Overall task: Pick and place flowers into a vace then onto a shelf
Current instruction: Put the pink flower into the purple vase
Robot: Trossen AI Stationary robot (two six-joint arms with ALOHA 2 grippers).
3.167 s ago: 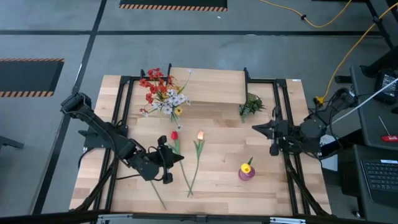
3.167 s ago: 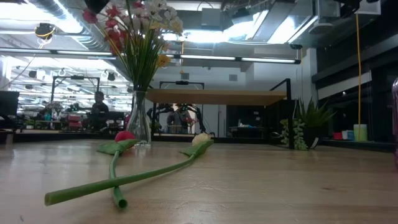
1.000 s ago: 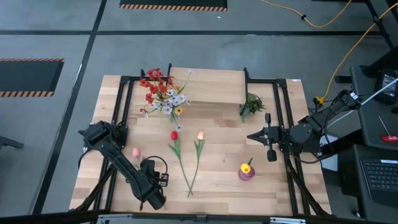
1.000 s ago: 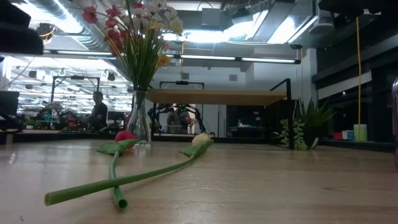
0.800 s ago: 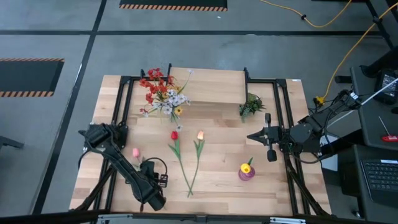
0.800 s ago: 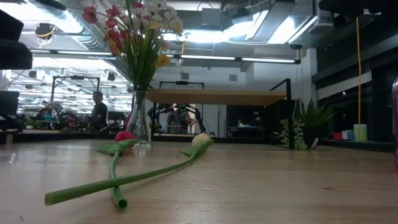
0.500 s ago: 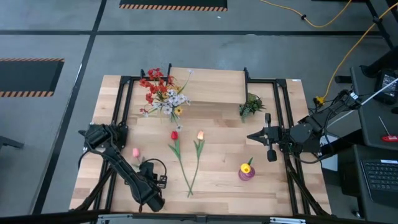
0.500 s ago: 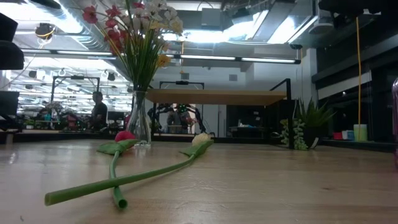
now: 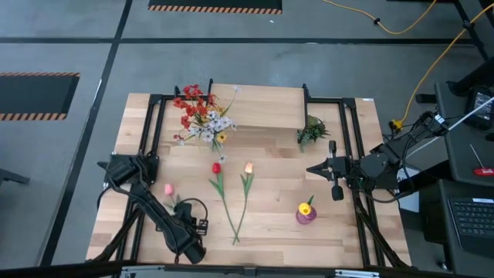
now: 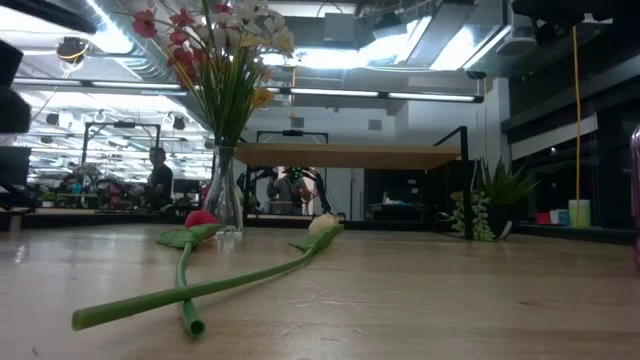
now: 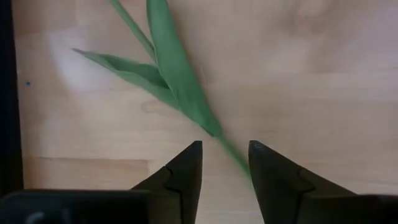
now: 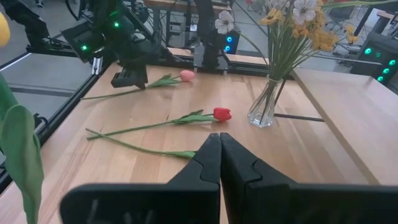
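Your left gripper [image 11: 225,163] hovers just over the green stem of the pink tulip [image 9: 169,189], which lies flat on the light wood table [image 9: 270,224], well in front and a little to the left of the clear glass vase of mixed sprays [image 9: 202,116]; its jaws stand narrowly apart, straddling the stem, not yet closed. You look to be on the pick: lower and close on the stem. Your right gripper [image 12: 219,144], jaws pressed together and empty, waits right of the vase.

Pink tulip on a green stem [image 9: 168,189], red tulip [image 9: 217,167], yellow-orange tulip [image 9: 248,167], light wood tabletop [image 9: 270,224], dark black arms
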